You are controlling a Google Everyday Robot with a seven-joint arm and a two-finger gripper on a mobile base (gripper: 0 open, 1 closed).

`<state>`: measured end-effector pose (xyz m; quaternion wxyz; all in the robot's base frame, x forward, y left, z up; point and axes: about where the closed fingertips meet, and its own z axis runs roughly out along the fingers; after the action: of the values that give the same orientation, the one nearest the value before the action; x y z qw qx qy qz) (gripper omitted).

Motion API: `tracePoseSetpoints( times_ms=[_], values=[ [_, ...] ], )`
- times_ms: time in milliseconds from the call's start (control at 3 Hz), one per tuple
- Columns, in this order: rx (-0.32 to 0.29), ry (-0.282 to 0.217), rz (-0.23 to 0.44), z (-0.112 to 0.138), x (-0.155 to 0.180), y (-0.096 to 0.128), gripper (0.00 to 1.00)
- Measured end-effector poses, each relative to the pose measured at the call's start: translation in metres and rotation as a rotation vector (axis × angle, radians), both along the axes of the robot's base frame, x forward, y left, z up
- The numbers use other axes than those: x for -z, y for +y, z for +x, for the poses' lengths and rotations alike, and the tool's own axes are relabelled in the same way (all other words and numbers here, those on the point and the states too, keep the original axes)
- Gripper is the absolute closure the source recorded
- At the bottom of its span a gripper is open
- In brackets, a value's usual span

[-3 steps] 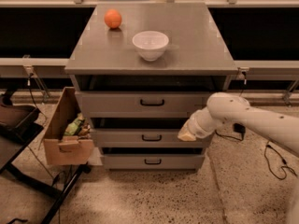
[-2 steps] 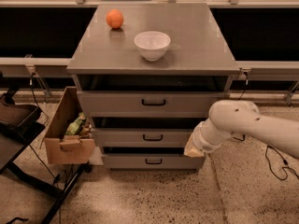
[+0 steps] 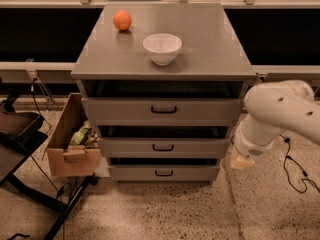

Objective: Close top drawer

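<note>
- Cardboard box (image 3: 70,145) on the floor, just beside the cabinet's left side, with snack packets in it. It's out of the drawer's travel, so low risk.
- Orange (image 3: 122,20) sits at the back left of the counter (image 3: 215,59). It's loose and round, so a hard slam that shakes the cabinet could roll it off.
- White bowl (image 3: 162,48) is mid-counter, upright and empty as far as I can see. Same shock risk, though it would more likely slide than tip.
- Top drawer (image 3: 125,111) sits directly under the counter and is pulled out partway. A dark gap shows above its front panel, and the black handle (image 3: 164,110) is centred. I judge it not yet closed.
- The middle drawer (image 3: 130,147) and bottom drawer (image 3: 130,173) also stick out a little. They have the same kind of handle, so they're easy to push by mistake.
- Hand (image 3: 243,162) hangs low off the cabinet's right front corner, about level with the two lower drawers. It's below the top drawer and touching nothing. Can't tell whether it's released or clenched.
- Main risks:
  - A push from this height would land on the wrong drawer or on the cabinet's side.
  - A push at the far right edge of the panel could skew the drawer and jam it.
- Cable (image 3: 296,170) lies on the floor at right, near the arm (image 3: 285,111). It could snag if the base moves.
</note>
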<state>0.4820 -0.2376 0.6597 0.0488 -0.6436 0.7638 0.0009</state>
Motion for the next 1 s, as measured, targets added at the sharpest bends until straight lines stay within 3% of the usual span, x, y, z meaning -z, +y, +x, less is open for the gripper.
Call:
tracePoseSetpoints(
  times_ms=[333,667,1000],
  values=[
    [0.092,-0.036,-0.036,0.022,-0.055,-0.045,1.0],
    [0.18,-0.056,-0.023,0.035,-0.088,-0.071,1.0],
    [0.202,-0.039,0.045,0.039,-0.097,-0.076,0.98]
  ],
)
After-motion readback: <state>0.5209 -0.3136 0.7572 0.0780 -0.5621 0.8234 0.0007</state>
